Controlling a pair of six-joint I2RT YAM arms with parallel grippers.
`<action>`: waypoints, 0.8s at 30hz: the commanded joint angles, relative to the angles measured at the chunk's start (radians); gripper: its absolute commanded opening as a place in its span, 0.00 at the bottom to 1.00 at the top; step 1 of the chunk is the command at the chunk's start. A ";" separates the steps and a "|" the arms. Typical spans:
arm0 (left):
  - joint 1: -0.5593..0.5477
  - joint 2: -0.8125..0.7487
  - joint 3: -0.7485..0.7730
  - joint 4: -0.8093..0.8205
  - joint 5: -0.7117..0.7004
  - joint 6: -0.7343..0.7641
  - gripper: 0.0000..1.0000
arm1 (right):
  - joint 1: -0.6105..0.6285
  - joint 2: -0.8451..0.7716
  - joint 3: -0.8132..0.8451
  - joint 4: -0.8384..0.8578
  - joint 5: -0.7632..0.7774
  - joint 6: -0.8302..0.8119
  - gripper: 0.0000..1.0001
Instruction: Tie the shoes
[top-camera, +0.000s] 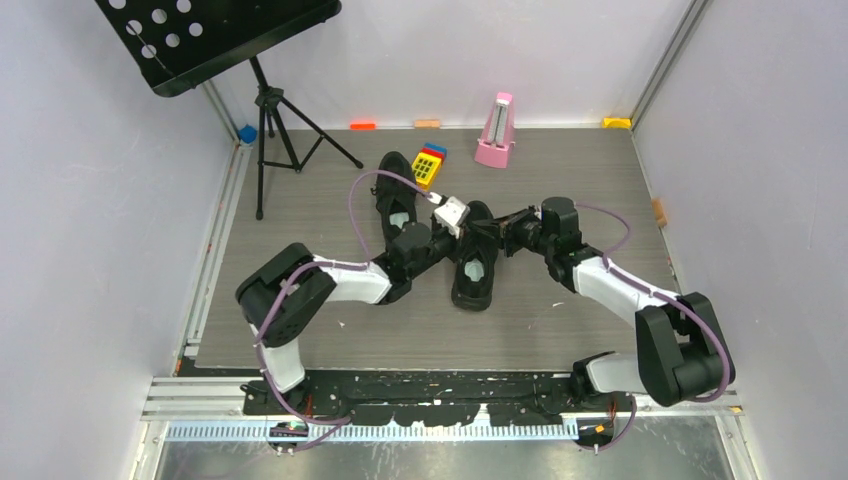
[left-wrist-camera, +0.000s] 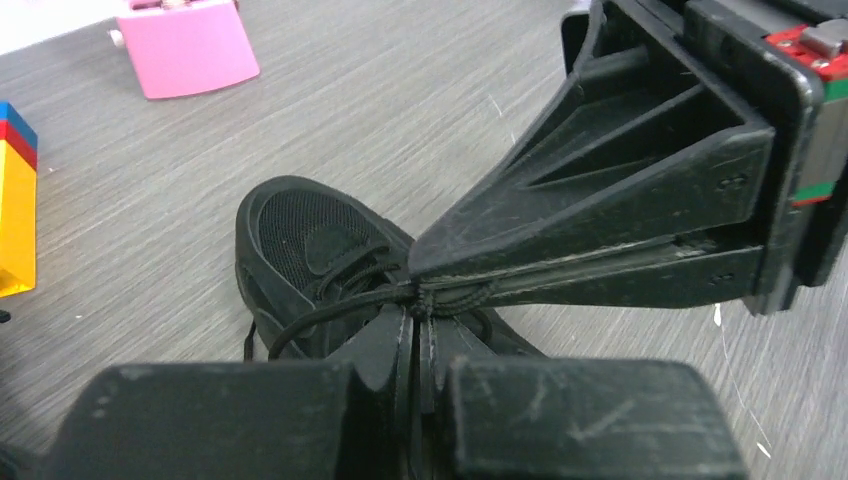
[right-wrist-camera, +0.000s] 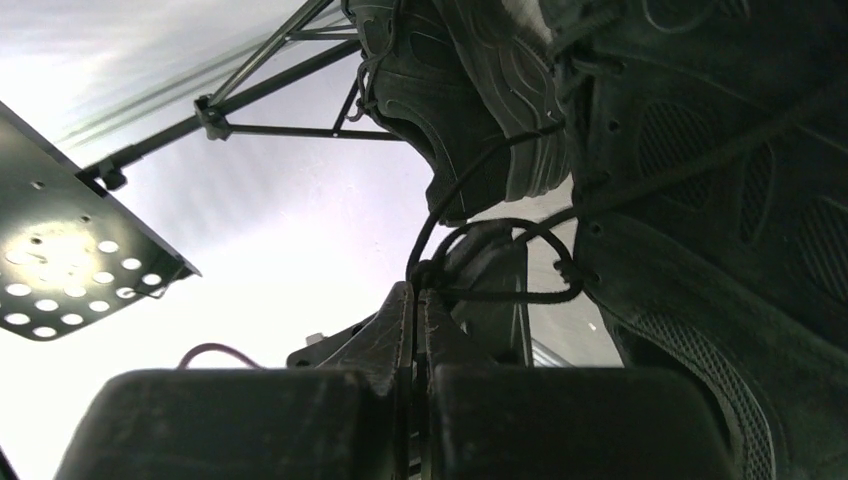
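Note:
Two black shoes lie on the grey table. One shoe (top-camera: 397, 205) lies further back, the other shoe (top-camera: 474, 265) nearer the arms. Both grippers meet over the nearer shoe's (left-wrist-camera: 305, 235) toe end. My left gripper (left-wrist-camera: 418, 312) is shut on a thin black lace (left-wrist-camera: 320, 318) at a small knot. My right gripper (left-wrist-camera: 425, 270) comes in from the right, its tips touching the same spot. In the right wrist view my right gripper (right-wrist-camera: 414, 292) is shut on a loop of lace (right-wrist-camera: 505, 297) beside the nearer shoe (right-wrist-camera: 700, 160). In the top view the fingertips are hard to separate from the black shoe.
A pink metronome (top-camera: 495, 130) and a yellow toy with coloured buttons (top-camera: 430, 165) stand behind the shoes. A black music stand's tripod (top-camera: 275, 125) stands at the back left, its perforated tray (top-camera: 215, 35) overhanging. Small coloured blocks line the back wall.

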 joint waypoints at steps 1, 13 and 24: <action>0.004 -0.095 0.115 -0.351 0.059 0.026 0.00 | -0.002 0.040 0.081 -0.049 -0.044 -0.157 0.00; 0.019 -0.053 0.424 -0.979 0.228 0.009 0.00 | -0.013 0.057 0.145 -0.207 0.006 -0.397 0.00; 0.090 -0.042 0.569 -1.273 0.398 -0.021 0.00 | -0.031 0.052 0.201 -0.343 -0.013 -0.575 0.00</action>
